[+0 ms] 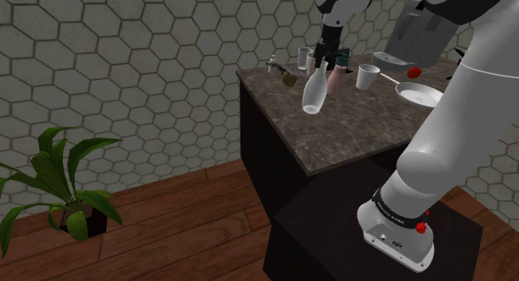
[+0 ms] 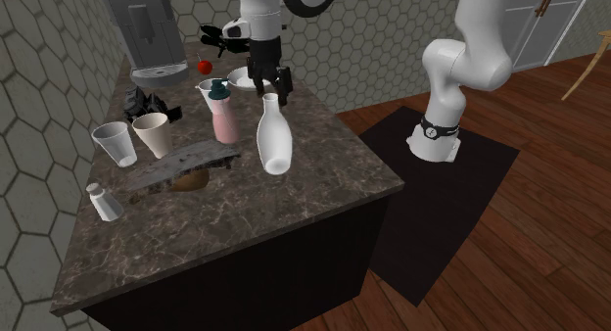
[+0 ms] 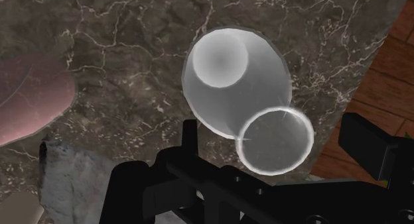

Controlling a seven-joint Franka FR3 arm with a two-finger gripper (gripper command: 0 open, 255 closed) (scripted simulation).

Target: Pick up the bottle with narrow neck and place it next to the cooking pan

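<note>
Item: white narrow-necked bottle. It is over the middle of the dark marbled counter. Long axis near vertical and slightly tilted, neck uppermost, round base facing the counter. Whether the base touches the stone cannot be told.

Pincer: directly above, black fingers set wide. In the wrist view the bottle's open mouth sits between them, with a gap on each side.

Adjacent: pink bottle just beside, upright.

Further: white cooking pan, well apart, near the counter's end by the arm.

Pan partly behind the arm, pink bottle cut by the edge, grey appliance cropped at top
</note>
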